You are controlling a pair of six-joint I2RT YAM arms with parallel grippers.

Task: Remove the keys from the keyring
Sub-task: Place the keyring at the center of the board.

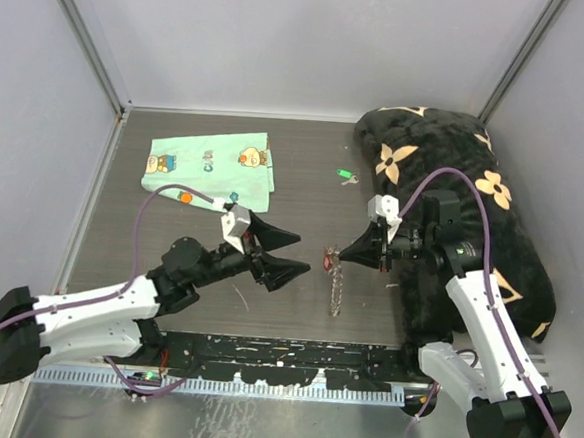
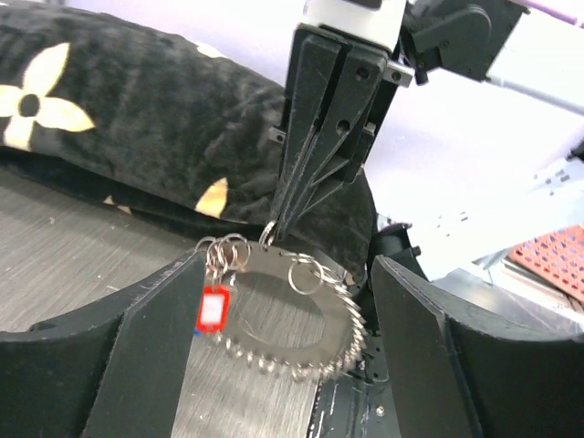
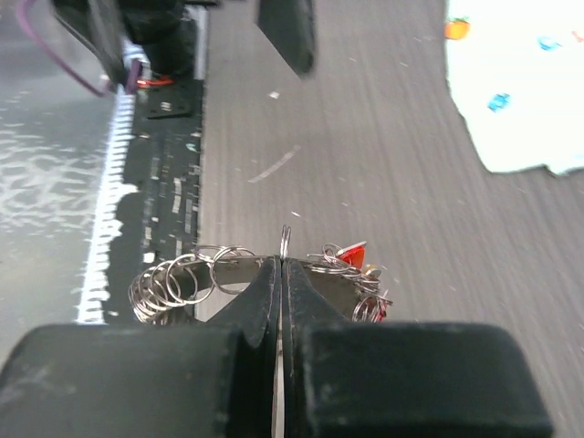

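Right gripper clamped on keyring rim, apparently steadying it; left gripper spread wide either side of keyring, likely positioned to pinch red key.

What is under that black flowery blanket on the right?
Nothing can be seen: the black flower-print blanket hides whatever lies beneath. The grey table shows beside its edge.

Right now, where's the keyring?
Top view: the keyring is mid-table, its top rim pinched in the right gripper, between the open left gripper and the black cushion.
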